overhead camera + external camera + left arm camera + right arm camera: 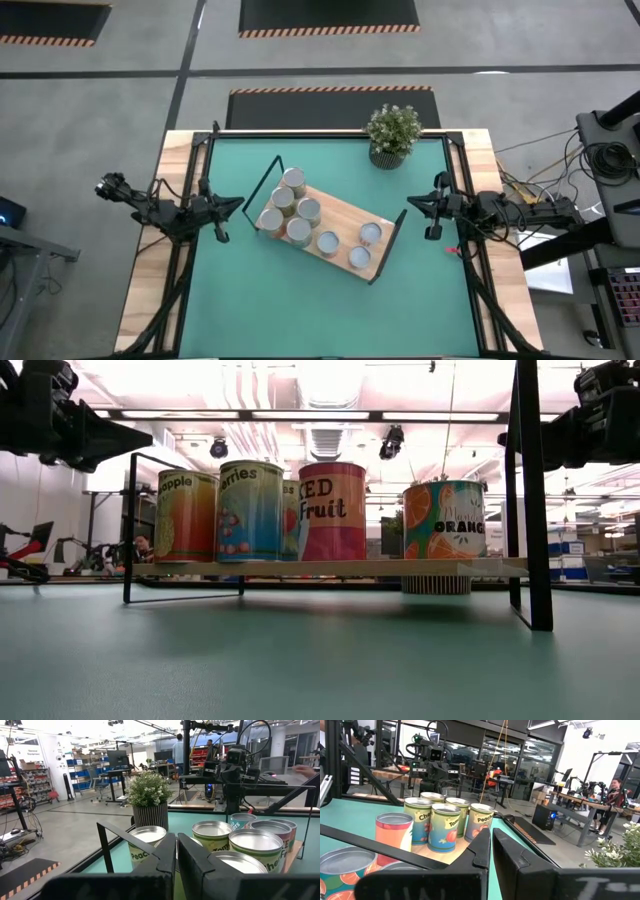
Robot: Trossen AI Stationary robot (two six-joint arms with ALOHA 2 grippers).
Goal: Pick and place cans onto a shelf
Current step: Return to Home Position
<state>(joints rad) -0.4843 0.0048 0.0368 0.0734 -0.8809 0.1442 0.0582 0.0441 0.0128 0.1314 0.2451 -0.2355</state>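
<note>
Several cans (298, 215) stand upright on the shelf (345, 222), a light-wood board with black wire loops at both short ends, which lies aslant at the middle of the green mat. The cans also show in the low view (250, 510), in the left wrist view (250, 845) and in the right wrist view (442, 827). My left gripper (238, 204) hovers left of the shelf, shut and empty; its fingers (176, 855) point at the cans. My right gripper (412, 203) hovers right of the shelf, shut and empty (490, 851).
A potted green plant (393, 135) stands on the mat near the far edge, behind the shelf. The green mat (300, 310) shows bare between the shelf and the near edge. People are in the room beyond the table (615, 787).
</note>
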